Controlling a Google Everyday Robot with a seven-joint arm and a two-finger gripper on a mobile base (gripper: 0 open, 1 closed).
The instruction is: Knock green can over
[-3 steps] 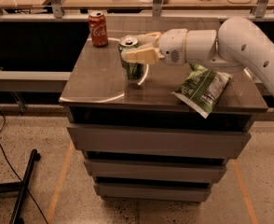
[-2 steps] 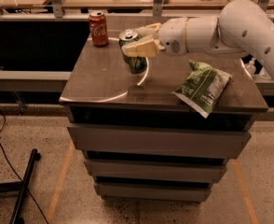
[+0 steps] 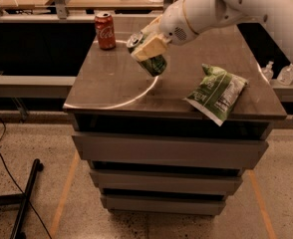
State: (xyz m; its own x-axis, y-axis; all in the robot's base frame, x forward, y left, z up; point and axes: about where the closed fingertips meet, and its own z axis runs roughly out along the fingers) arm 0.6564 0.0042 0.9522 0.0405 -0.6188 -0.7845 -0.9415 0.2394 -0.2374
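Note:
The green can point(image 3: 155, 64) is held just above the steel-topped cabinet point(image 3: 106, 86), near the middle. It is tilted, its silver top leaning to the left and its bottom edge low over the tabletop. My gripper point(image 3: 145, 40) reaches in from the upper right and is shut on the can's upper part. One pale finger point(image 3: 149, 47) lies across the can's front and the other sits behind it. The white arm point(image 3: 226, 6) runs off to the top right.
A red cola can point(image 3: 105, 30) stands upright at the back left of the top. A crinkled green-and-white snack bag point(image 3: 217, 92) lies at the front right, overhanging the edge. Two small clear bottles point(image 3: 267, 71) stand on a ledge to the right. A black stand leg point(image 3: 24, 203) lies on the floor at left.
The can was upright with the gripper at its top. It now leans left, tipped by the gripper, which has turned with it.

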